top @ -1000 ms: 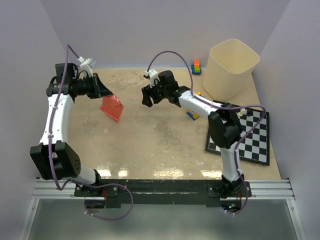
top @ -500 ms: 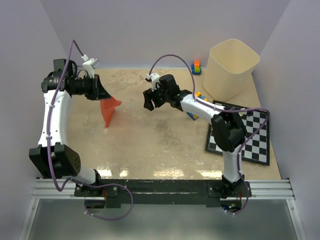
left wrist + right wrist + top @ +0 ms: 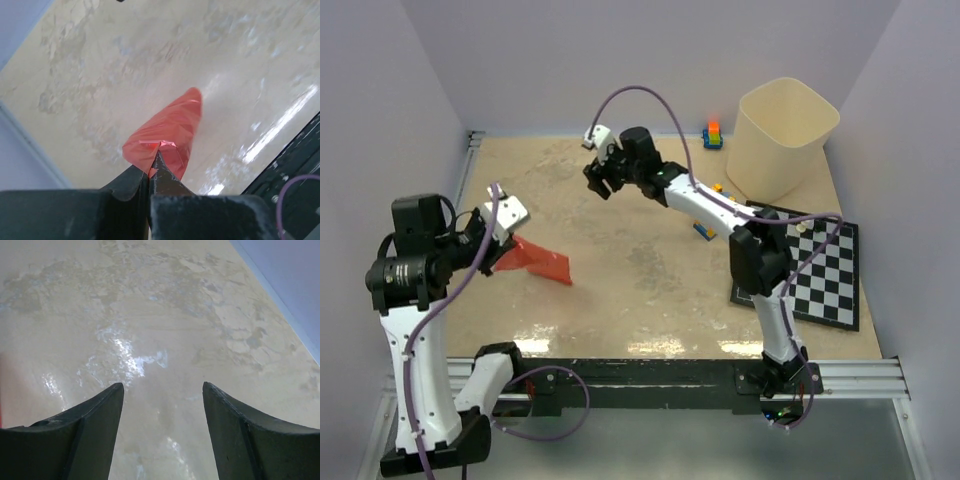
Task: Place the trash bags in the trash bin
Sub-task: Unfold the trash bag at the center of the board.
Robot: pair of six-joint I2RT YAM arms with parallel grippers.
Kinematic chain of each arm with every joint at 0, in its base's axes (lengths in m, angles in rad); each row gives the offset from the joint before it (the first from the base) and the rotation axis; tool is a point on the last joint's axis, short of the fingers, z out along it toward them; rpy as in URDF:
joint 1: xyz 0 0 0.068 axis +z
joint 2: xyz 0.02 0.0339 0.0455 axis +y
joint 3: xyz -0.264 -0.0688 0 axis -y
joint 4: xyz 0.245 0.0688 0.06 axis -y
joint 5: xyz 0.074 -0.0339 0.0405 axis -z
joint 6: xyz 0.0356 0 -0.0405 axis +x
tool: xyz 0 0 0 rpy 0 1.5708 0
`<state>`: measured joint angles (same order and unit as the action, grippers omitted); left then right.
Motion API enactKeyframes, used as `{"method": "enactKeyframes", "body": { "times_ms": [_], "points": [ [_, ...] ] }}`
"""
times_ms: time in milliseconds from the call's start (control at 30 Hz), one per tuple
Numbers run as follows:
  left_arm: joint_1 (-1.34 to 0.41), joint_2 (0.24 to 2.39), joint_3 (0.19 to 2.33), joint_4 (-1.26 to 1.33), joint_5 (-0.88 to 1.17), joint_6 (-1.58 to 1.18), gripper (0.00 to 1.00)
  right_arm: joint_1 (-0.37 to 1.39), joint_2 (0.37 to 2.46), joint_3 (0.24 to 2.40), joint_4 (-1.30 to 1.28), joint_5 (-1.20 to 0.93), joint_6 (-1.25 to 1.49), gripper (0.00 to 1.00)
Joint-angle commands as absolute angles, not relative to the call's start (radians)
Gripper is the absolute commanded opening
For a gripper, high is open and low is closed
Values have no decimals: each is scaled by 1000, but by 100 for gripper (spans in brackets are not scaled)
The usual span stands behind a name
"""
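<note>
Left tool [image 3: 154,167] clenched on red trash bag [image 3: 167,132], held over the near-left tabletop [image 3: 640,270]. Right tool [image 3: 162,390] farther back at mid-tabletop, fingers spread, holding nothing. Trash bin [image 3: 770,160] at far right, well apart from the bag, no red visible inside. Judgement: bag grasped; carry and drop left to do.

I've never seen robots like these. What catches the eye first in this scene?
The bright red trash bag stands out most, pinched in the left gripper at the near-left part of the table. Next comes the big cream trash bin in the far right corner, with a black-and-white checkerboard lying nearer the arms. The right gripper hangs open and empty above the table's far middle.
</note>
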<state>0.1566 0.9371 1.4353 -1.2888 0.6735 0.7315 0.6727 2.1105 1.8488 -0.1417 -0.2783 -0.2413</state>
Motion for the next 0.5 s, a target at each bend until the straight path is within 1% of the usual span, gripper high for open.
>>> {"method": "enactKeyframes", "body": {
  "times_ms": [0, 100, 167, 300, 400, 467],
  "points": [
    [161, 902, 1278, -1307, 370, 923, 0, 817, 2233, 1960, -163, -313, -282, 70],
    [161, 856, 1177, -1319, 163, 933, 0, 889, 2247, 1909, -124, -343, -180, 72],
    [161, 772, 1155, -1318, 59, 980, 0, 936, 2221, 1843, -109, -347, -169, 72],
    [161, 602, 1169, -1318, 6, 1124, 0, 1005, 2157, 1701, -72, -389, -160, 75],
    [161, 519, 1105, -1318, -35, 1184, 0, 1051, 2163, 1681, -63, -388, -149, 75],
    [161, 493, 1065, -1316, -51, 1193, 0, 1075, 2189, 1687, -57, -333, -140, 74]
  ]
}}
